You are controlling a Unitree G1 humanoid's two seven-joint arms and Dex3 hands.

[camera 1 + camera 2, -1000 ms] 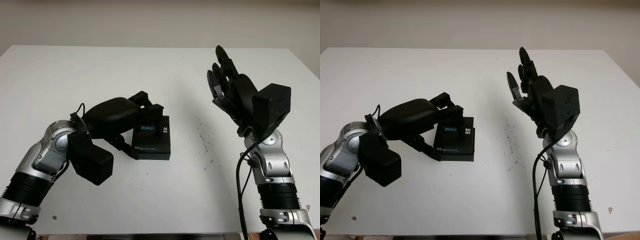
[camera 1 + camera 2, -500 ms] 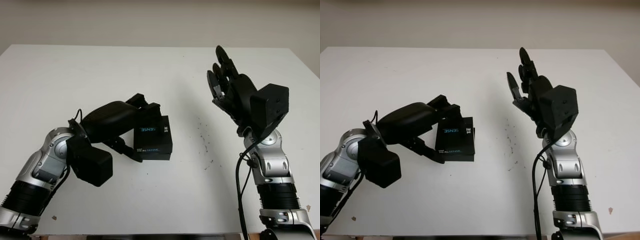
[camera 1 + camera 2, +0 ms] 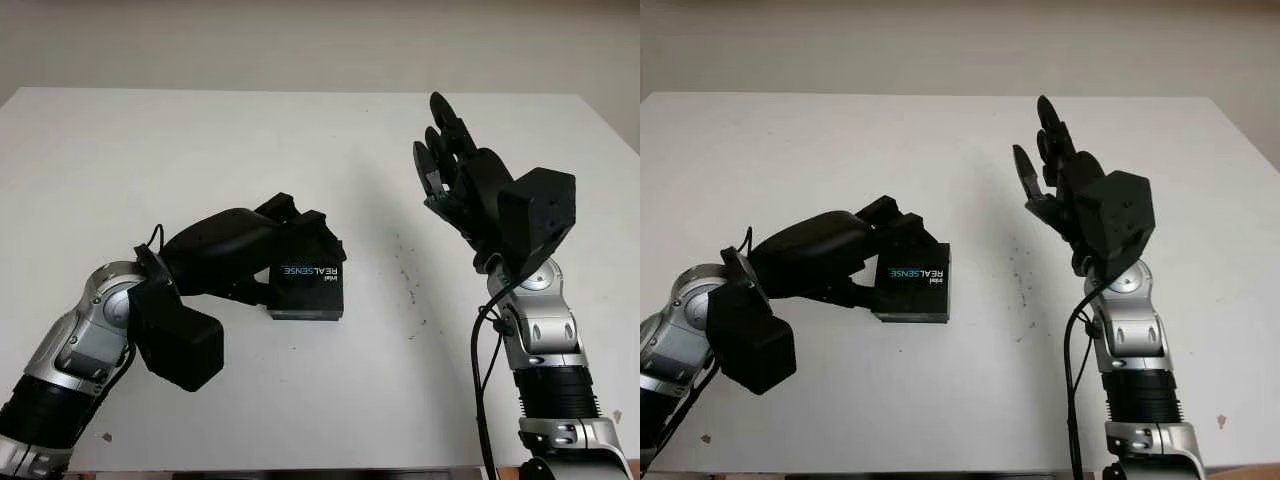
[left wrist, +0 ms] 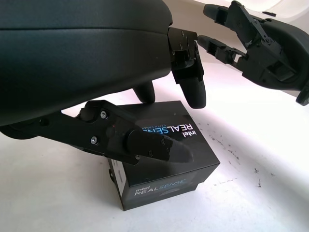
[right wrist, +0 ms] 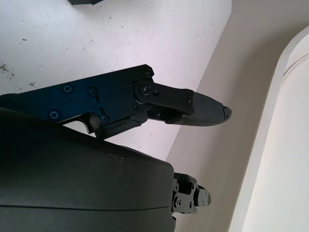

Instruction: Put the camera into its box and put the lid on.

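Observation:
A black box (image 3: 310,287) lettered "intel REALSENSE" stands closed on the white table (image 3: 200,140), a little left of centre. My left hand (image 3: 292,252) is shut on it. Its fingers (image 4: 193,92) curl over the far top edge and its thumb (image 4: 145,145) lies across the lid (image 4: 166,133). My right hand (image 3: 448,150) is open and raised above the table's right half, well apart from the box (image 3: 916,285). That hand (image 4: 251,43) also appears beyond the box in the left wrist view. One of its fingers (image 5: 193,106) reaches towards the table's far edge.
Small dark specks (image 3: 405,275) mark the table between the box and my right arm. The table's near edge (image 3: 320,468) runs just in front of both forearms. A pale wall (image 3: 320,40) rises behind the far edge.
My left hand has opened slightly over the box and turned it. The blue-and-white lettered face still reads upside down towards me. The right hand has not moved.

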